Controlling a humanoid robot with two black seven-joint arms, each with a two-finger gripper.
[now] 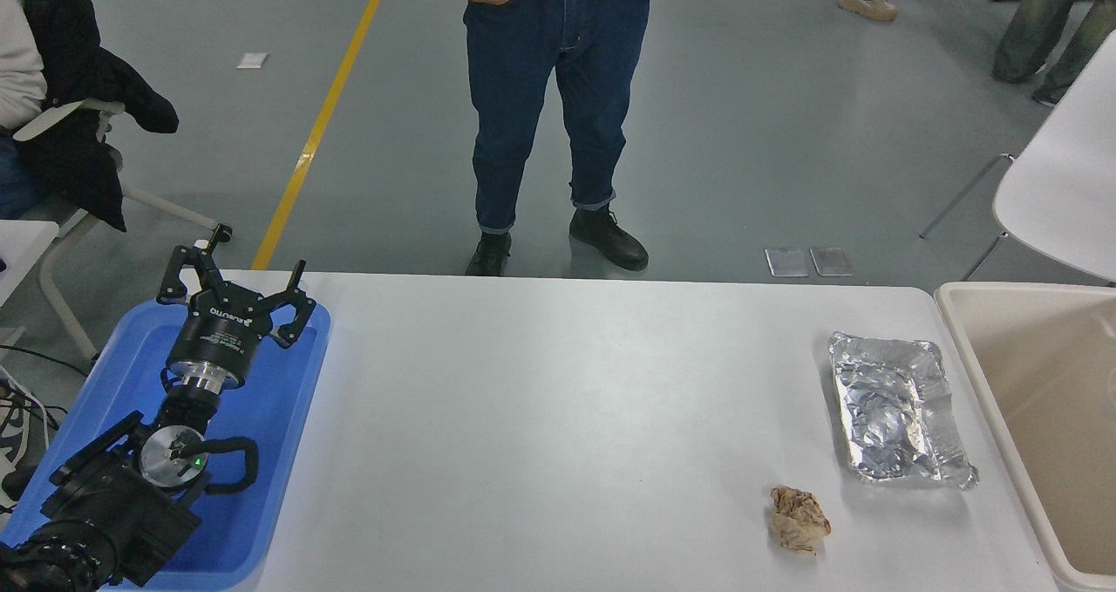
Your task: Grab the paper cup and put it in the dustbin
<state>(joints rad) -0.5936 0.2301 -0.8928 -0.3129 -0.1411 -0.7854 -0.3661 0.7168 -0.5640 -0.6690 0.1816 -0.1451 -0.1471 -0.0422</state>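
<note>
No paper cup shows anywhere in the head view. The beige dustbin [1029, 383] stands past the table's right end, and the part of its inside that shows holds nothing. My left gripper [253, 265] is parked at the lower left above the blue tray [288, 400], its fingers spread open and empty. My right arm and gripper are out of view.
A crinkled silver foil tray [898, 409] lies near the table's right end. A crumpled brown paper ball [798, 520] lies in front of it. A person in blue jeans [549, 104] stands at the far side. A white chair [1059, 182] is at the far right.
</note>
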